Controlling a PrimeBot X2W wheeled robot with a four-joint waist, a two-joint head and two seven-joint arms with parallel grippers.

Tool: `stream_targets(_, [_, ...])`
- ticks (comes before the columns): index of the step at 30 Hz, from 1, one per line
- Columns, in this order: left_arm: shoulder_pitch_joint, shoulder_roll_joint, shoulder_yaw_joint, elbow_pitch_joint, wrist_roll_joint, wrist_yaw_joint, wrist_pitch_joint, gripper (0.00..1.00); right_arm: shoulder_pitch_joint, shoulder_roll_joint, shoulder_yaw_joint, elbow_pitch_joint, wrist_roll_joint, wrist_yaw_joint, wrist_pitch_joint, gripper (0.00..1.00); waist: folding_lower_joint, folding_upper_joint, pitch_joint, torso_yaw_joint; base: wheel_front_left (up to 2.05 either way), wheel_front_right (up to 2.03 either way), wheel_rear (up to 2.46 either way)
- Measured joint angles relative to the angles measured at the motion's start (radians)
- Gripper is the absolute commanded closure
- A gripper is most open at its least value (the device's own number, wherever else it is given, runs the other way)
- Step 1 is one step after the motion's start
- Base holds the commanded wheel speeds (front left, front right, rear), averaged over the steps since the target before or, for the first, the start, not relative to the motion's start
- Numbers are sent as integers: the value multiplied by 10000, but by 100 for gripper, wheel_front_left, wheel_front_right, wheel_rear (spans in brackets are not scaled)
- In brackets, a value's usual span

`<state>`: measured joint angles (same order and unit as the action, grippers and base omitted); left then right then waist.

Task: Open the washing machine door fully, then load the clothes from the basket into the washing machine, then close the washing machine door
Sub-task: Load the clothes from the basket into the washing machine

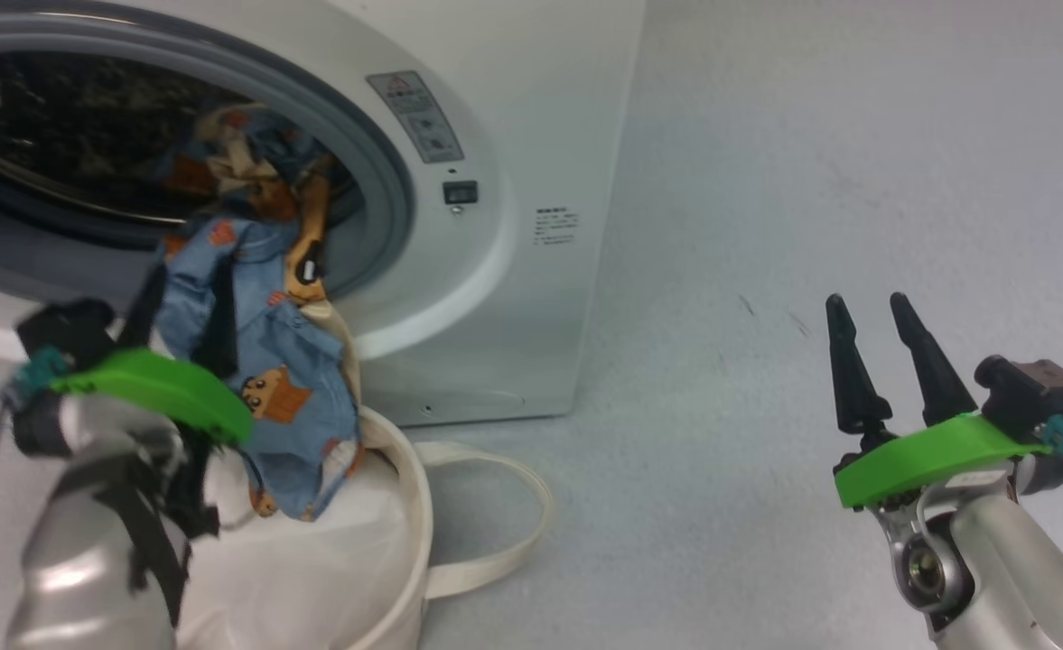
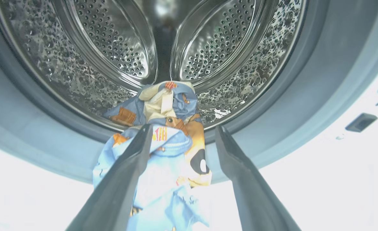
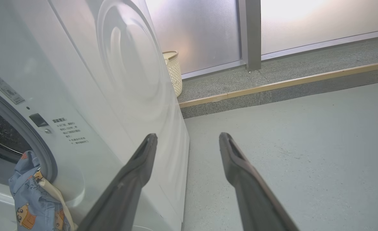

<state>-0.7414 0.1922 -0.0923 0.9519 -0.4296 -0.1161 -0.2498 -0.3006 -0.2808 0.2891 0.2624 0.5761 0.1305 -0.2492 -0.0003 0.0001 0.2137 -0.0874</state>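
The left gripper (image 1: 190, 289) sits closest, at eight o'clock in the head view. Its pale forearm is cut off by the bottom edge and its dark fingers are smeared by blur against the fabric. In the left wrist view the same gripper (image 2: 184, 128) has its fingers spread wide. The clothes (image 2: 169, 179) lie between them and touch the finger on the seven o'clock side, but they are not pinched.

The clothes (image 1: 287, 379) hang in one long bundle. The upper end is over the grey rubber ring (image 2: 304, 106) and just inside the perforated drum (image 2: 111, 48). The lower end trails toward six o'clock into the basket (image 1: 409, 506). The basket's near wall is washed out white, so canvas and contents cannot be told apart there, and one strap handle (image 1: 522, 533) loops out over the floor (image 1: 856, 135).

The washing machine (image 1: 531, 135) fills ten to twelve o'clock with its mouth uncovered, and the left side of the opening is cut off by the frame.

The right gripper (image 1: 866, 302) hangs at four o'clock, well apart from the machine. Its fingers are parted and hold nothing. In its own wrist view the right gripper (image 3: 188, 136) points past the machine's side panel (image 3: 127, 80). A sliver of the clothes (image 3: 28, 199) shows at eight o'clock, and a cream lattice bin (image 3: 172, 72), half hidden behind the machine, stands at twelve.
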Motion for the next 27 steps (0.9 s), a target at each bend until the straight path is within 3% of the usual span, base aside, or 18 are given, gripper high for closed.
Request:
stream_targets(15, [2899,-750,293,-1081,757,-77,0,0,662,-401,671,46,443,0,0,0,0,0,-1940,1105,0,0,0])
stream_targets(27, [3621,-938,454,-1779,1014,-86,0,0,1029,-462,481,-531,399,0,0,0,3,0,-2294,1485,0,0,0])
